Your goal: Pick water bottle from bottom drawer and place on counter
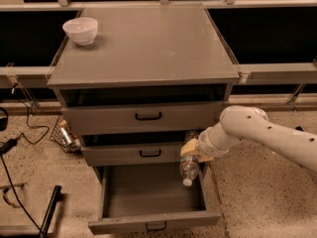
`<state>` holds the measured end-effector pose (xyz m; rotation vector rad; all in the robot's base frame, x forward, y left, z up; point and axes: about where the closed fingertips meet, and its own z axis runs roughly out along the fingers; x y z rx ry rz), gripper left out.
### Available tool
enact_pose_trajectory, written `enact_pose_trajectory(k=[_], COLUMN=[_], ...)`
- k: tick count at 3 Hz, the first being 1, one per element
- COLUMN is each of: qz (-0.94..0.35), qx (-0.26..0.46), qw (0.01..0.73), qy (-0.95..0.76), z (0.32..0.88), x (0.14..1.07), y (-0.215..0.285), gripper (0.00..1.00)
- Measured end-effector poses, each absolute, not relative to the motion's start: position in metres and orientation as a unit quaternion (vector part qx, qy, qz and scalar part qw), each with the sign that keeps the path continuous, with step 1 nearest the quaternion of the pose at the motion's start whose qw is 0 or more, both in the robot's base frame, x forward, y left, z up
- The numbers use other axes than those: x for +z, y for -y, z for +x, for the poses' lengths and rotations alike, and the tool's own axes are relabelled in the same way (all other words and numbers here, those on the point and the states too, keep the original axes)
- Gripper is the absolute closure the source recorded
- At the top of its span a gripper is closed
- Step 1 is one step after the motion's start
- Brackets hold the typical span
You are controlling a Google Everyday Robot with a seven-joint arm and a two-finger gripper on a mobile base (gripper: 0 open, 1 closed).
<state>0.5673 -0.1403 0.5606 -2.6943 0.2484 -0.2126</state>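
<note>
Gripper point(194, 149): clamped on bottle point(188, 168), cap down, hanging over right side of open bottom drawer point(124, 223), close to middle drawer point(124, 153) front.
Hazards: bottle snagging the middle drawer front or counter point(148, 43) rim on lift; crinkled plastic slipping.

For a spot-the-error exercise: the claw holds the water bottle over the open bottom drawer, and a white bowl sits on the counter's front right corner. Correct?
No. The camera view shows the white bowl on the counter at its back left corner. The rest holds: the claw grips the water bottle over the open bottom drawer.
</note>
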Motion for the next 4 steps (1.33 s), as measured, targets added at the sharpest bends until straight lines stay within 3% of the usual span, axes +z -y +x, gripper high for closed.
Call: enact_pose_trajectory(k=[4], qz=[-0.972], qx=[-0.069], qw=[0.207], qy=[-0.089], z=[0.539], x=[0.692], y=[0.143], gripper=[1.0])
